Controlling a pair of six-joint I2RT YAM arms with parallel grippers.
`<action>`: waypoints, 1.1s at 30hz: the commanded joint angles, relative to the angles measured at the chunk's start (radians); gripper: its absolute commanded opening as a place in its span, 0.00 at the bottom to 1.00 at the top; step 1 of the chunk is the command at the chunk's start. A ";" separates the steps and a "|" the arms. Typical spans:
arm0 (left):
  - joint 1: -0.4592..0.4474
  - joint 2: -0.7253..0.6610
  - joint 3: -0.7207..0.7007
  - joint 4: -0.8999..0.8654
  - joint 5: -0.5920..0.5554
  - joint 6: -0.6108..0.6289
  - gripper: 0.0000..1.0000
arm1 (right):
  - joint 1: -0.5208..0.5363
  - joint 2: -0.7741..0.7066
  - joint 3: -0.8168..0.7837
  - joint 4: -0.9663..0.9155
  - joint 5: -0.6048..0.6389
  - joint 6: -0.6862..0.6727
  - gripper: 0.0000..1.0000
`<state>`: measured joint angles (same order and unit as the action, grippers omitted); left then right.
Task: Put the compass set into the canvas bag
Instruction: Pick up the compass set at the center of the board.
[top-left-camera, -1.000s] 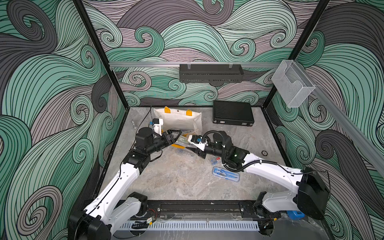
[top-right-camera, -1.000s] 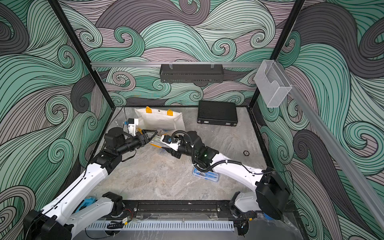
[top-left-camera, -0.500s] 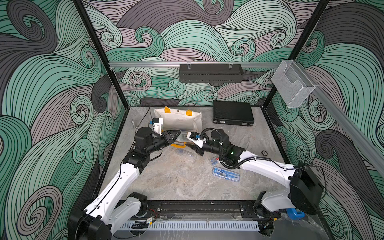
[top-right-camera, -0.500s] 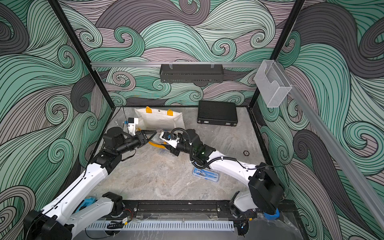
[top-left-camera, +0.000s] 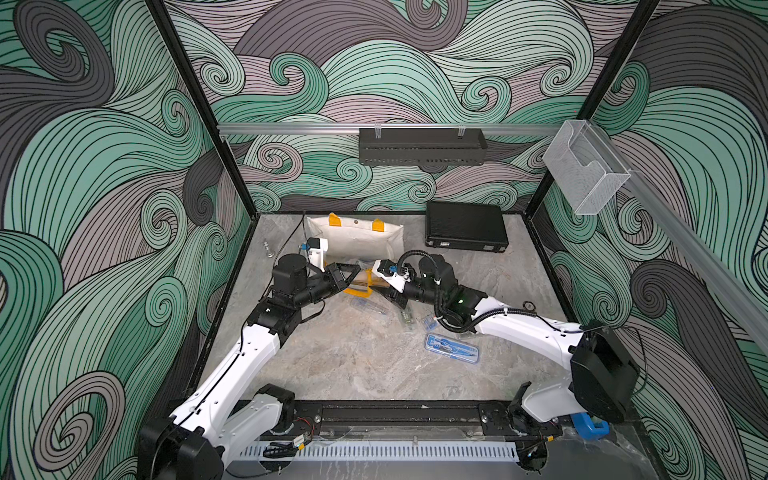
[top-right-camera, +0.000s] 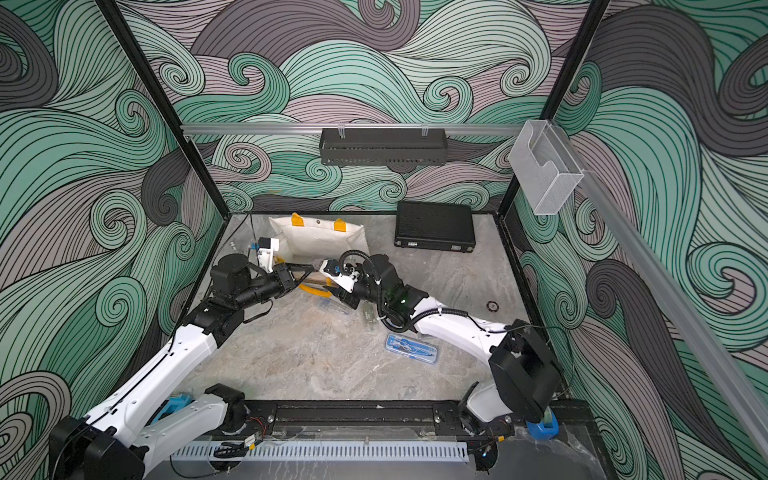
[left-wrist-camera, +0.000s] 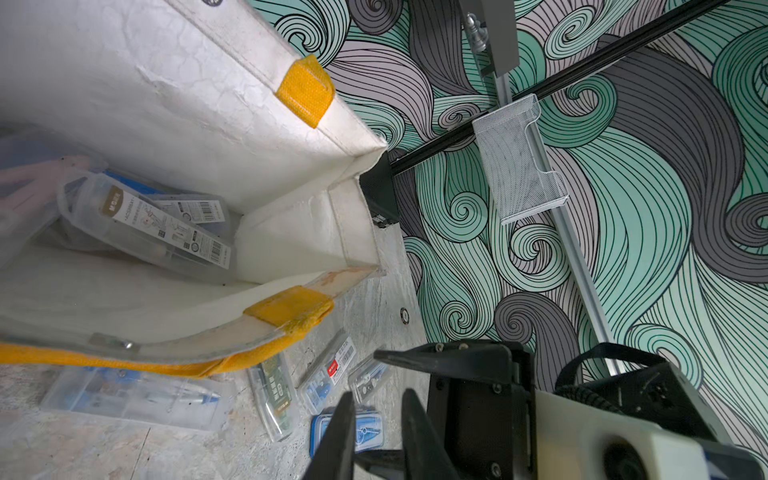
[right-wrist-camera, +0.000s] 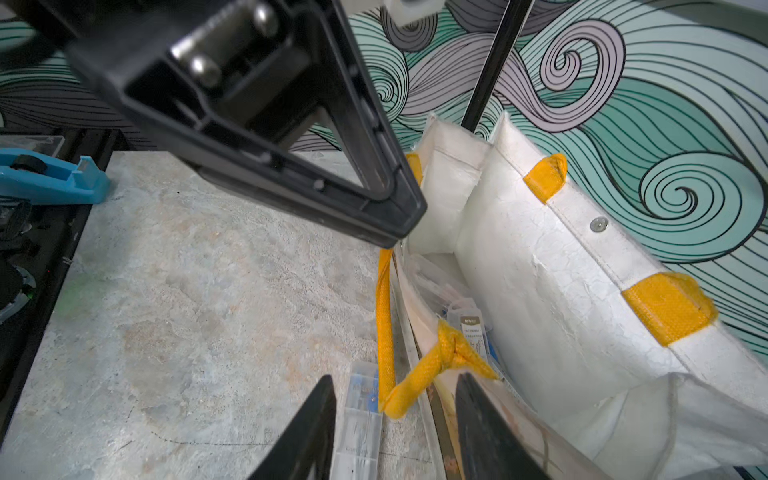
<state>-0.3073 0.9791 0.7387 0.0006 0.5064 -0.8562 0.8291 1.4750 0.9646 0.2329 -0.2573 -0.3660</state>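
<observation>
At the far edge of the table, left of centre, the canvas bag stands upright with its mouth open upward. The left arm climbs from the near-left corner, elbow raised and wrist turned level, so the left gripper points at the mouth. Its jaws stand only slightly parted with nothing between them. The right arm runs low from the near-right corner, and the right gripper tips down at the bag's near rim. Its jaws are apart, and the knotted yellow-orange strap lies loose between them, not pinched. Inside the bag rest clear compass cases with white barcode labels and a brown tab that seems to read "M&G", though the print is small. More loose cases lie on the table just beside the bag, one green-labelled and one with a red tab. A blue-rimmed compass set lies apart, toward the near-right corner, near the right forearm.
</observation>
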 joint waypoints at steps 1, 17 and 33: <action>0.007 -0.002 0.024 -0.012 -0.044 0.040 0.30 | -0.017 -0.004 0.041 -0.145 0.065 0.083 0.51; 0.007 -0.015 0.023 -0.006 -0.063 0.061 0.46 | -0.051 0.242 0.147 -0.599 0.453 0.660 0.58; 0.008 -0.035 0.014 -0.019 -0.068 0.063 0.51 | -0.030 0.147 -0.018 -0.502 0.367 0.712 0.71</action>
<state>-0.3035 0.9573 0.7387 -0.0074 0.4515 -0.8150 0.7876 1.6924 0.9771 -0.3103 0.1307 0.3183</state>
